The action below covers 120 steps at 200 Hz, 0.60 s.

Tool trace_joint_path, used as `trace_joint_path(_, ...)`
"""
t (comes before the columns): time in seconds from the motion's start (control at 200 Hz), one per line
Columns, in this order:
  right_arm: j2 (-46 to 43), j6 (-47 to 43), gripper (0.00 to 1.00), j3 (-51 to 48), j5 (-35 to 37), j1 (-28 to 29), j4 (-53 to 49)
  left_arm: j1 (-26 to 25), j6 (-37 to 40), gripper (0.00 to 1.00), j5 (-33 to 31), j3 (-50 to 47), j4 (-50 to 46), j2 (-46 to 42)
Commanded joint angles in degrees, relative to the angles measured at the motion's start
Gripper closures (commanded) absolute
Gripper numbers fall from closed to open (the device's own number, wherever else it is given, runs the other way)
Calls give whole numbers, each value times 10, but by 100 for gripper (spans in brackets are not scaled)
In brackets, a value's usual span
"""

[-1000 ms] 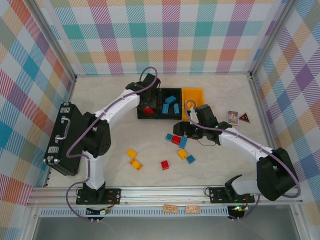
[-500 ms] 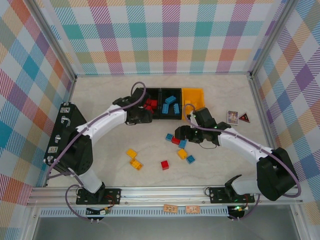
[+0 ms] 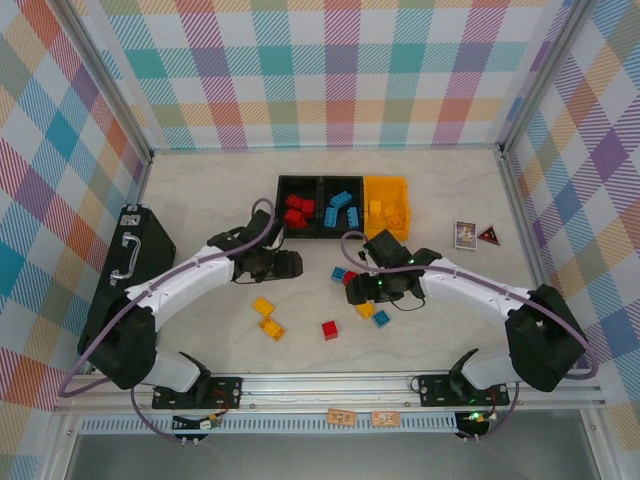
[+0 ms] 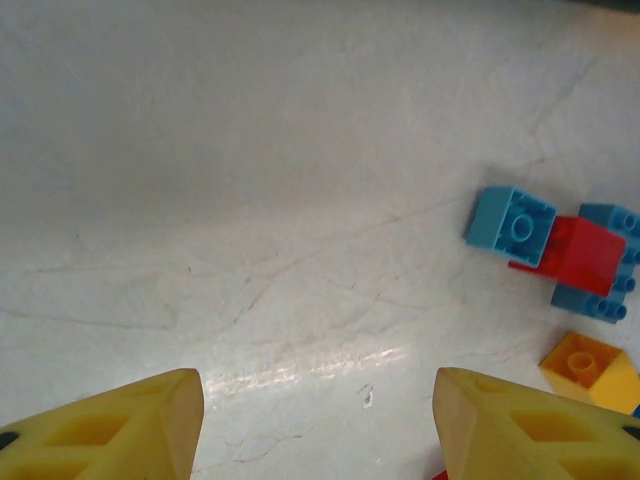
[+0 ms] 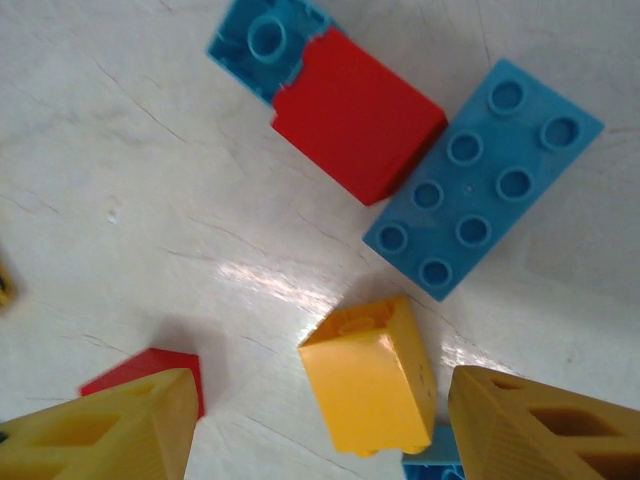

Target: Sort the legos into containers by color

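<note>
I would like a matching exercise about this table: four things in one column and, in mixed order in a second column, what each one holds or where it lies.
Things:
1. left black container
2. middle black container
3. yellow-orange container
4. large black case

Descriptions:
A. holds blue legos
B. lies at the left edge of the table
C. holds yellow legos
D. holds red legos

Right pairs: 1-D, 2-A, 3-C, 4-B.
</note>
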Motion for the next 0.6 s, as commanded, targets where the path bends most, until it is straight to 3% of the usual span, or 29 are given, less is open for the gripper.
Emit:
trace_joint_path(0.0,15,-28,33,7,33,13,-29,-6,-23,38,21,-24,21,-16)
trace_joint_path(0.29,70,-43,40,24,75,51,-43,-16,-34,38,19,-30,31,-6)
trace_joint_path(0.595,88,-50,67,42,98,70,-47,-23,-50,39,48,-49,70,-3)
